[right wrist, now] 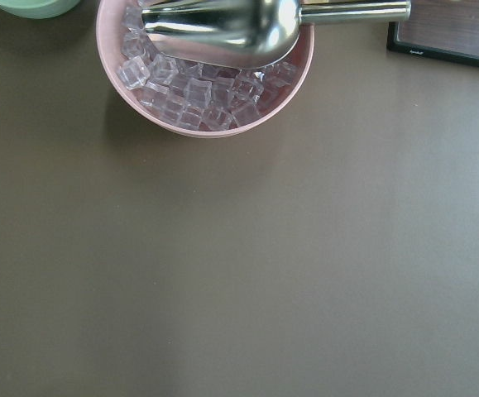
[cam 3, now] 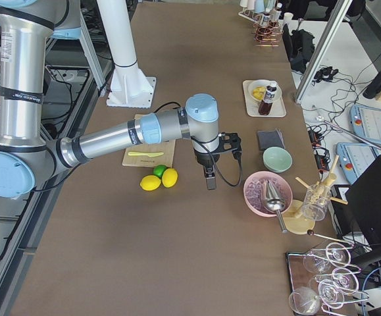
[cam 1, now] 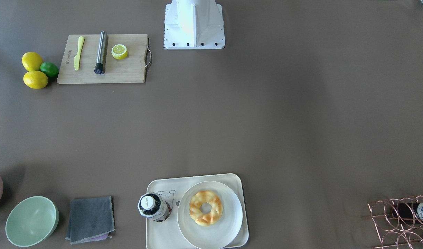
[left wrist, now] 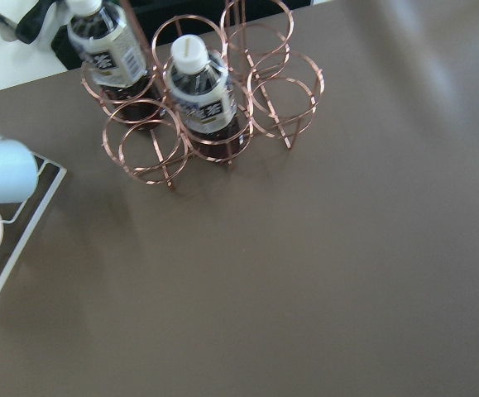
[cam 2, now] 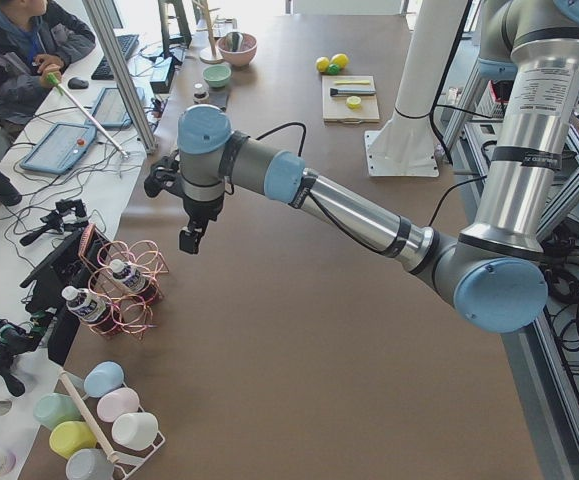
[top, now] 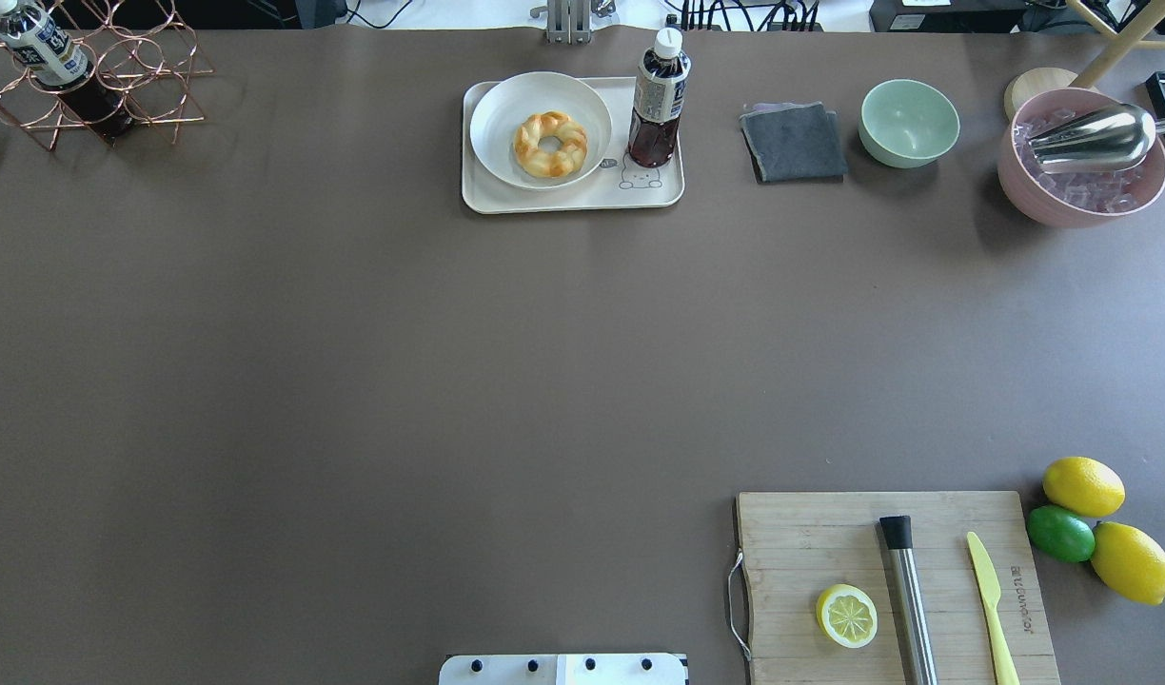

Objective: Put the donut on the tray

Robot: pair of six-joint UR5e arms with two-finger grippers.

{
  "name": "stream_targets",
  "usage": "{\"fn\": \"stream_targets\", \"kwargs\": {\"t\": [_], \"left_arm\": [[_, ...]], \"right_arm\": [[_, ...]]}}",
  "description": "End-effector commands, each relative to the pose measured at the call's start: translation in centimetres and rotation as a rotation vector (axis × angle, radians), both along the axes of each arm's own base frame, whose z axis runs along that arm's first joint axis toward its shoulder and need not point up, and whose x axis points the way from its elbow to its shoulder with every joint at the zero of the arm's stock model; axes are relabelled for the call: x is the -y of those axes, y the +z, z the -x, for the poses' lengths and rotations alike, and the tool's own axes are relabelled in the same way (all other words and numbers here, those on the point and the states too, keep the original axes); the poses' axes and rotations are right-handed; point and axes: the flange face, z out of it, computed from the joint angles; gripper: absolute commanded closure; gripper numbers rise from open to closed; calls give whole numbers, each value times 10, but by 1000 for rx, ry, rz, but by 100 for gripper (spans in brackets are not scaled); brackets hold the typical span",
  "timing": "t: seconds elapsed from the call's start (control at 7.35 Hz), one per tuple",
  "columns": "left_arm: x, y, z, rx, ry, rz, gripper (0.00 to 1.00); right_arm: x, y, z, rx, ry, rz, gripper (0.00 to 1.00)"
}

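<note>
The golden-brown braided donut (cam 1: 205, 208) lies on a round white plate (cam 1: 215, 235). The plate stands on the cream tray (cam 1: 232, 178) with the bear print, beside a dark drink bottle (cam 1: 152, 206). In the overhead view the donut (top: 550, 145), plate (top: 506, 109) and tray (top: 563, 198) are at the table's far middle. My left gripper (cam 2: 191, 240) hangs over the table near the copper rack, far from the tray. My right gripper (cam 3: 210, 181) hangs near the pink ice bowl. Both show only in side views, and both are open.
A copper wire rack (top: 88, 86) with bottles stands far left. A grey cloth (top: 794, 143), green bowl (top: 909, 122) and pink ice bowl (top: 1082, 162) with a scoop stand far right. A cutting board (top: 811, 533) with a lemon half, plus lemons (top: 1083, 486), lie near right.
</note>
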Motion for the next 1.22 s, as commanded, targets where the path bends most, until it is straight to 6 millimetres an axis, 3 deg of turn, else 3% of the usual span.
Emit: {"fn": "stream_targets", "kwargs": {"t": [0.0, 0.14, 0.41, 0.68, 1.09], "left_arm": [[-86, 85, 38, 75, 62, -8, 3], [-105, 99, 38, 84, 60, 16, 3], [-108, 104, 36, 132, 48, 49, 3], [-93, 103, -2, 160, 59, 119, 3], [-92, 98, -4, 163, 68, 101, 3]], "right_arm": [[-16, 17, -29, -10, 12, -7, 0], [-24, 22, -34, -11, 18, -2, 0], [-34, 35, -34, -13, 18, 26, 0], [-33, 38, -34, -14, 18, 35, 0], [-27, 46, -31, -25, 9, 46, 0]]}}
